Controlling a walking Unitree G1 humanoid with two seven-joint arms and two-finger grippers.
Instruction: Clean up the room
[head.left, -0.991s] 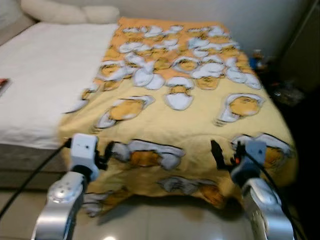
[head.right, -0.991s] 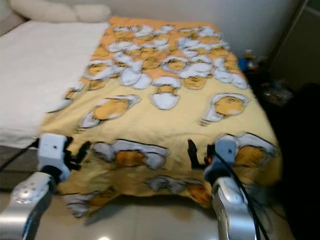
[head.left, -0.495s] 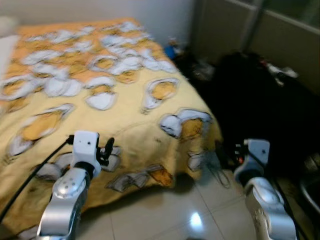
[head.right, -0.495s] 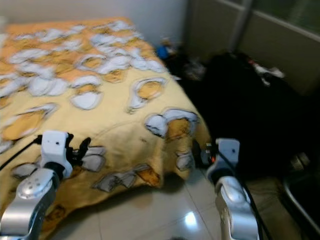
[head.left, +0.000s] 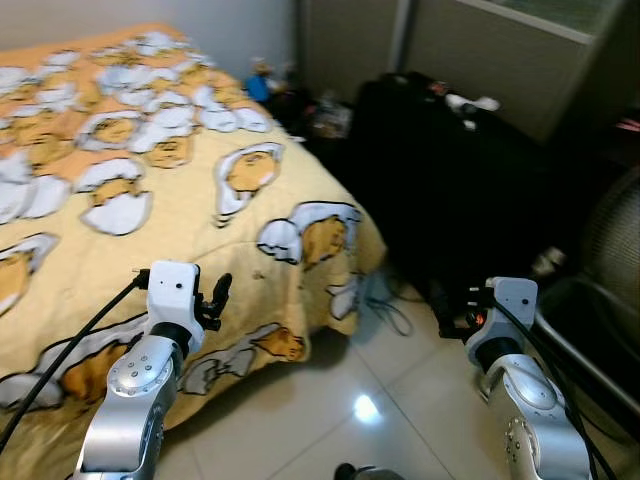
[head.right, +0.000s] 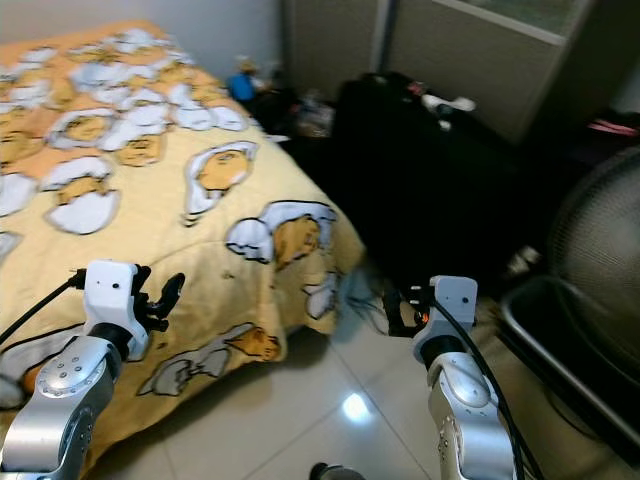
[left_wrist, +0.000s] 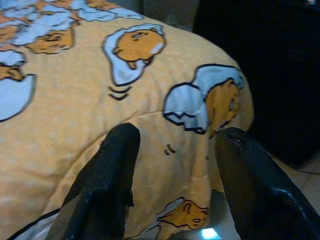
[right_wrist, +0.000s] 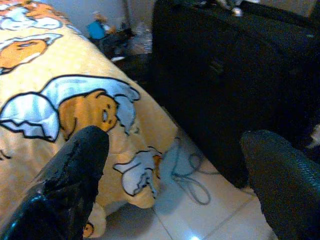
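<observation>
A bed under a yellow blanket (head.left: 150, 200) printed with egg cartoons lies to my left, its corner hanging down to the tiled floor (head.left: 330, 410). My left gripper (head.left: 215, 300) is held low in front of the blanket's edge, open and holding nothing; the left wrist view shows its fingers (left_wrist: 112, 170) apart over the blanket (left_wrist: 165, 75). Above the floor near a big black case (head.left: 450, 190), my right gripper (head.left: 455, 310) is open too and holds nothing. Its wide-spread fingers (right_wrist: 75, 170) frame the case (right_wrist: 225, 75) and a loose cable (right_wrist: 187, 172).
Small clutter, including a blue item (head.left: 262, 82), sits in the corner past the bed. A white object (head.left: 470, 102) lies on top of the black case. A fan grille (head.left: 610, 250) and a dark frame stand at the right. The grey cable (head.left: 385, 310) trails on the tiles.
The whole view has swung to the right: the bed slid left, and the black case and fan came into sight. Both arms keep the same pose, grippers open.
</observation>
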